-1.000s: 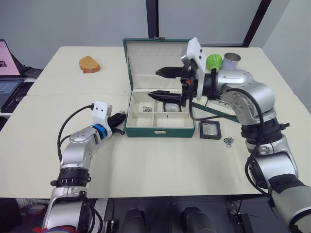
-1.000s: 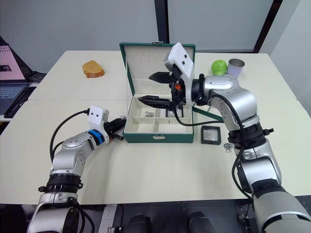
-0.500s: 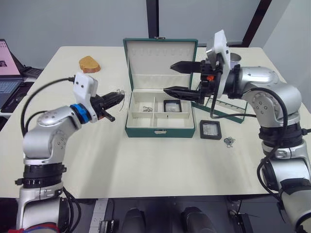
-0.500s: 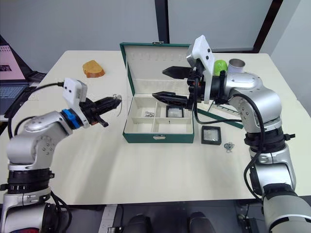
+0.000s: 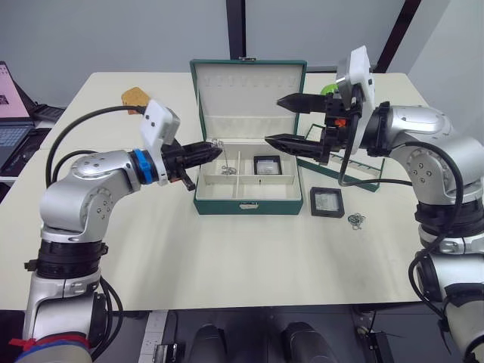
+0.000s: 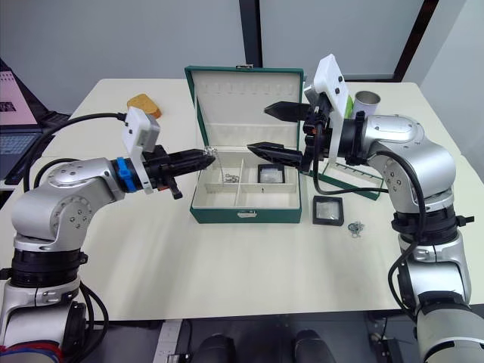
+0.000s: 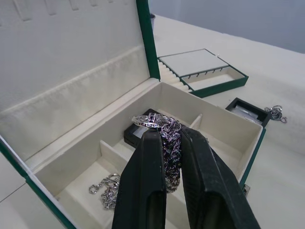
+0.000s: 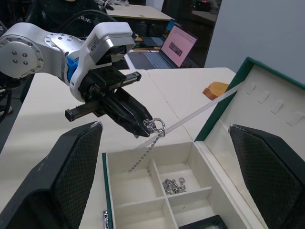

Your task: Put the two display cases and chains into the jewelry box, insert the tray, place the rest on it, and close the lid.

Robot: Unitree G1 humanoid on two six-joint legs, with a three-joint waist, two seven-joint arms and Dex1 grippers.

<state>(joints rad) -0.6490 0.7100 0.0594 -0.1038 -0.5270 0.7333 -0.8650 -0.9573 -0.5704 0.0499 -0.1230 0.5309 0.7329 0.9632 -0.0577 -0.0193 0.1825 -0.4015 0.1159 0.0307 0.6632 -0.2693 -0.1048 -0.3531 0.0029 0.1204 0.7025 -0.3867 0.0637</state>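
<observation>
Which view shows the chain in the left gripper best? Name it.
The left wrist view: the chain hangs pinched between that gripper's fingers, links plain, over the jewelry box. The right wrist view shows it from the side; the eye views show a small glint.

Your left hand (image 5: 212,150) is pinching its fingers together, reaching rightward; your right hand (image 5: 289,119) is hovering raised, fingers spread wide.

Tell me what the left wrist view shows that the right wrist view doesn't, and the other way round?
Left wrist view: the tray beyond the box, a display case and a loose chain on the table. Right wrist view: a laptop, a piece of bread, and the right gripper's wide-open fingers. Both: the jewelry box, the chain lying inside it, and the left gripper pinching another chain.
</observation>
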